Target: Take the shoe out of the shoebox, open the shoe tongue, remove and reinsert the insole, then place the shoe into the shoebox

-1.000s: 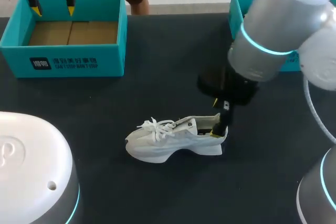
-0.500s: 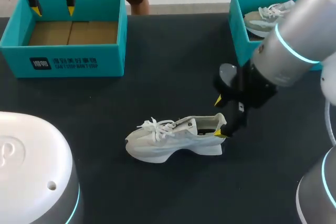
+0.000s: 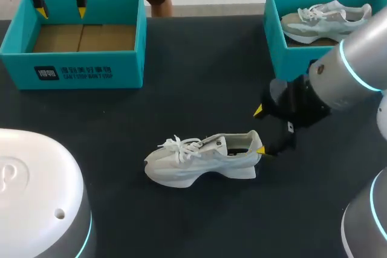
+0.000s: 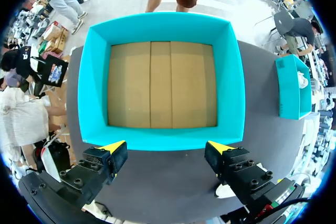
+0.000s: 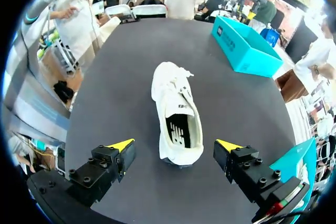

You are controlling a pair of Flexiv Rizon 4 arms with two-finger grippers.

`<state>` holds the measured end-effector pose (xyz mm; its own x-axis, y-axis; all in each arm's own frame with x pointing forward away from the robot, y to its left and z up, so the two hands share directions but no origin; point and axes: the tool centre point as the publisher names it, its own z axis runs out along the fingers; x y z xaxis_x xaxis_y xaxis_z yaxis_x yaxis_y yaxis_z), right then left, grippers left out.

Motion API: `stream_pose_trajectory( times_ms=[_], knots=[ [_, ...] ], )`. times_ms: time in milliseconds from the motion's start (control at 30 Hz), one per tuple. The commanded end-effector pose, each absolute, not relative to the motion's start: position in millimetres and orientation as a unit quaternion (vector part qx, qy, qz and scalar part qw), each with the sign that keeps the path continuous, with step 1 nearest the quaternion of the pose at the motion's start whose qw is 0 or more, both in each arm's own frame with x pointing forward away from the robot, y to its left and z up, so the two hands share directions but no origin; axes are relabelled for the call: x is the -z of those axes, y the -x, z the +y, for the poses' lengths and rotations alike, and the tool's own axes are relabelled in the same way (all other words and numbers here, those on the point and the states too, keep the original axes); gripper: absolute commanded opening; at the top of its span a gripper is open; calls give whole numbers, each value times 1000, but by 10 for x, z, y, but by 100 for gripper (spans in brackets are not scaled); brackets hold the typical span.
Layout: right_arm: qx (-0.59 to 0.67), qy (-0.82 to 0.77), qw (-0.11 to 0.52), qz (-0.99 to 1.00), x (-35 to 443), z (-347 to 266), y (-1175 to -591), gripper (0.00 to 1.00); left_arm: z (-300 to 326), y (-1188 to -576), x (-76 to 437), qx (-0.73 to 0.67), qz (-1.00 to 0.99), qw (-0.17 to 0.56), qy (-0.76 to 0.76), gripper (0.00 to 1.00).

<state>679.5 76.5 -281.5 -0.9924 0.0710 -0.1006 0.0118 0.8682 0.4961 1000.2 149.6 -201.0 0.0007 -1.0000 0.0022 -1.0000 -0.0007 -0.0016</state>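
While the dark table (image 3: pixel 199 83) fills the head view, the right arm (image 3: pixel 363 58) comes in from the right and crosses in front of the right shoebox (image 3: pixel 275 40). That teal box holds a second pale shoe (image 3: pixel 326 19), which the right wrist view shows only in part. The left shoebox (image 3: pixel 78 74), also teal, stands at the far left with a bare cardboard floor (image 4: pixel 160 85), seen straight down only from the left wrist. The white shoe (image 3: pixel 199 158) lies on the table between the boxes, well apart from both, with its laces toward the left box. Above the left box's far wall hangs the left gripper (image 3: pixel 61 11), fingers spread wide and holding nothing. The right gripper (image 3: pixel 259 130) is also spread wide at the shoe's heel, not clamped on it. Only the right wrist view looks into the shoe, showing its dark insole (image 5: pixel 178 129) with white print.
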Motion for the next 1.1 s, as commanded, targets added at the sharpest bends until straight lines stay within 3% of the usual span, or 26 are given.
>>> stream_pose_trajectory(
  times_ms=[33, 1100],
  knots=[
    [-319, -10, 51, 946, 2970, 664, -6884, 100, 1496, -10001, 2005, -1, -707, 0, -707, 100],
    [-416, -4, 52, 908, 3781, 517, -7084, 100, 1496, -10001, 2005, -1, -707, 0, -707, 100]
  ],
)
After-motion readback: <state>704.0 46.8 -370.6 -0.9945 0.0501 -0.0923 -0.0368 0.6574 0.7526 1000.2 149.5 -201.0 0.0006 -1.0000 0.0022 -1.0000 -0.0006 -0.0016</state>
